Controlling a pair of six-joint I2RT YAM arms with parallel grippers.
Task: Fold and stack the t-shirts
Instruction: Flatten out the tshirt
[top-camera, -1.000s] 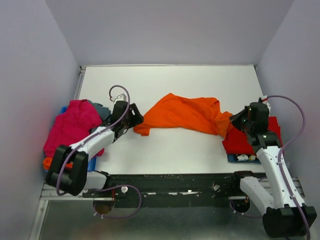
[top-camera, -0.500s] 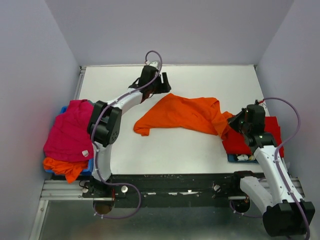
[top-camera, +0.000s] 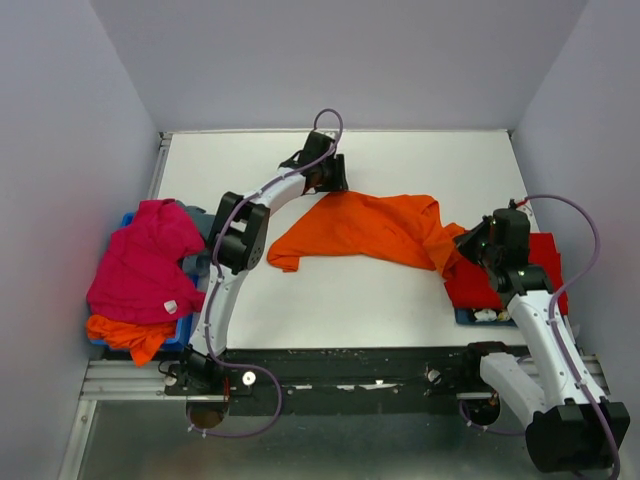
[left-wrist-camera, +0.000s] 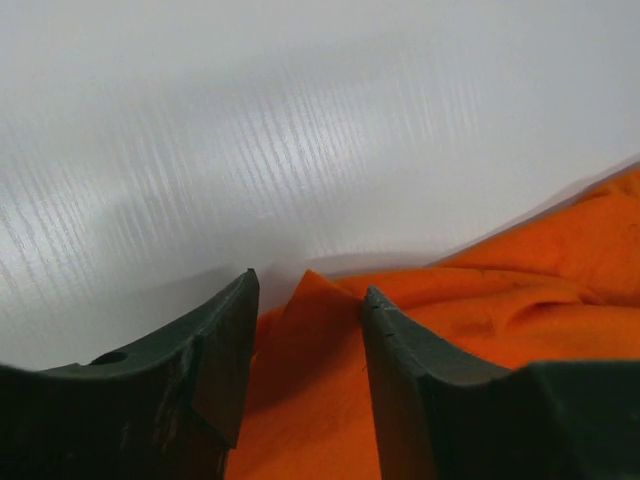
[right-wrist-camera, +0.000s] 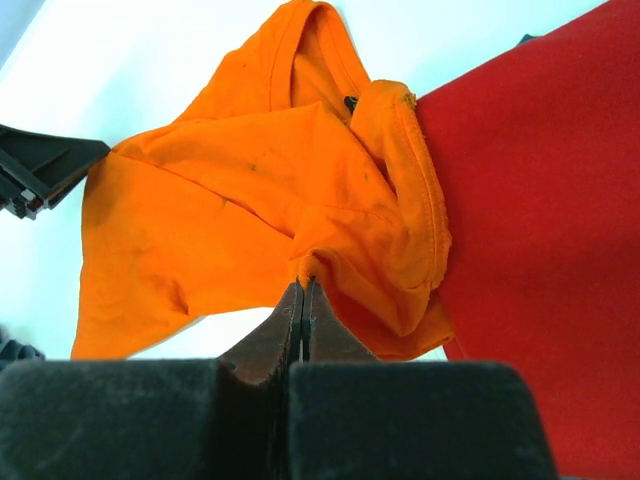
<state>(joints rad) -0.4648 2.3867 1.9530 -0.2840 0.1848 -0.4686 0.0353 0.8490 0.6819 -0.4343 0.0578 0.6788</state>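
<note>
Orange t-shirt (top-camera: 370, 230) lies crumpled and spread across the middle of the white table (top-camera: 420, 160). Its right end drapes over the edge of a red t-shirt (top-camera: 545, 255), which lies flat at the table's right side.

Left gripper (top-camera: 335, 182) is at the orange shirt's far edge. In the wrist view its fingers (left-wrist-camera: 225, 340) are parted, one on each side of a pointed corner of the cloth, not clamped on it.

Right gripper (top-camera: 463, 245) is at the shirt's right end. Its fingers (right-wrist-camera: 275, 335) are pressed together and pinch a fold of orange cloth at the tips, next to the collar.

The left edge of the table has a heap: magenta pink t-shirt (top-camera: 145, 260) on top, another orange t-shirt (top-camera: 125, 333) poking out beneath, and a grey-blue t-shirt (top-camera: 203, 220) behind.
</note>
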